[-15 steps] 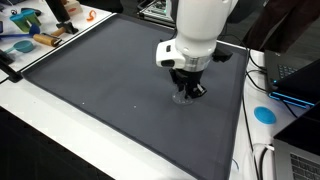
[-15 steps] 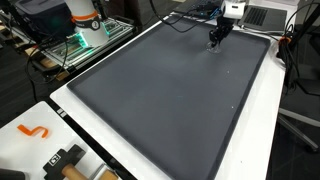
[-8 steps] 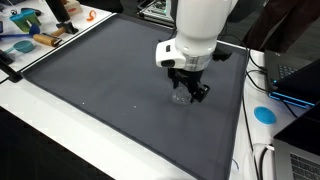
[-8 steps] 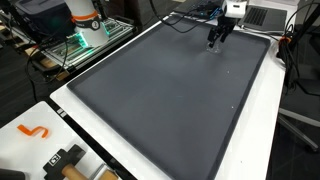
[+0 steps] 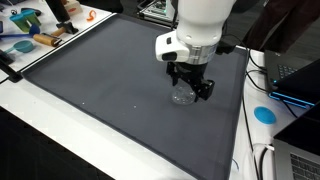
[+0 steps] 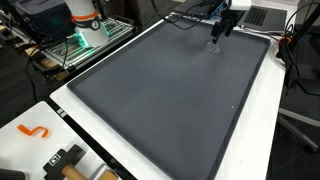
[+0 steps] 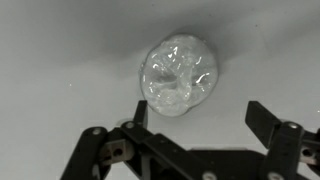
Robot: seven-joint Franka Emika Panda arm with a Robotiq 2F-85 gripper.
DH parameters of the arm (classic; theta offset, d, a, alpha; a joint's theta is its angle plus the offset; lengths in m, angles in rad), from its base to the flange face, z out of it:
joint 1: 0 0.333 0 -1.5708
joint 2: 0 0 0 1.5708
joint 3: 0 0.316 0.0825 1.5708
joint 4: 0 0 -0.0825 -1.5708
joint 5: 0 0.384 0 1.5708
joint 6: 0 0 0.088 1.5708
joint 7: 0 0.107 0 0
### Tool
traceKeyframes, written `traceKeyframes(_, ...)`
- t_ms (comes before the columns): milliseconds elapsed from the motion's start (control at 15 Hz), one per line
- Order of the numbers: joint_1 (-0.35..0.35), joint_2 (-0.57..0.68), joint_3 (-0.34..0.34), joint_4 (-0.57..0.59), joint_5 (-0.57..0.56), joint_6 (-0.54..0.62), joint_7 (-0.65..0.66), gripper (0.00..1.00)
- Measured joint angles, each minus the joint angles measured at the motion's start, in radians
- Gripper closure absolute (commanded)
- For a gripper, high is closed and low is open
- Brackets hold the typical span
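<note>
A small clear lump of slime lies on the dark grey mat [image 5: 100, 80], near the mat's far corner in an exterior view [image 6: 213, 47]. My gripper [image 5: 190, 84] hangs just above it, open, with nothing between its fingers. The wrist view looks down on the slime [image 7: 180, 75], which lies ahead of the left finger and apart from both. The gripper [image 7: 200, 118] shows its two black fingers spread wide over bare mat. In an exterior view the gripper [image 6: 220, 27] sits a little above the slime.
Tools and a blue item [image 5: 22, 44] lie on the white table past the mat's corner. A blue disc [image 5: 264, 114] and a laptop [image 5: 296, 82] sit beside the mat. An orange hook [image 6: 35, 131] and black tools [image 6: 65, 160] lie on the white table edge.
The jaws have gone from nearly closed round the clear slime to wide open. The gripper has risen a little, leaving the slime lying on the mat.
</note>
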Motion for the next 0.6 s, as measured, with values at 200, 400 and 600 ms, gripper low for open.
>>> traceKeyframes(200, -0.001, -0.042, 0.0, -0.011, 0.0, 0.0, -0.043, 0.0)
traceKeyframes(400, 0.0, -0.1, 0.001, -0.041, -0.001, 0.0, -0.103, 0.0)
traceKeyframes(600, 0.0, -0.166, 0.005, -0.082, -0.002, -0.011, -0.176, 0.0)
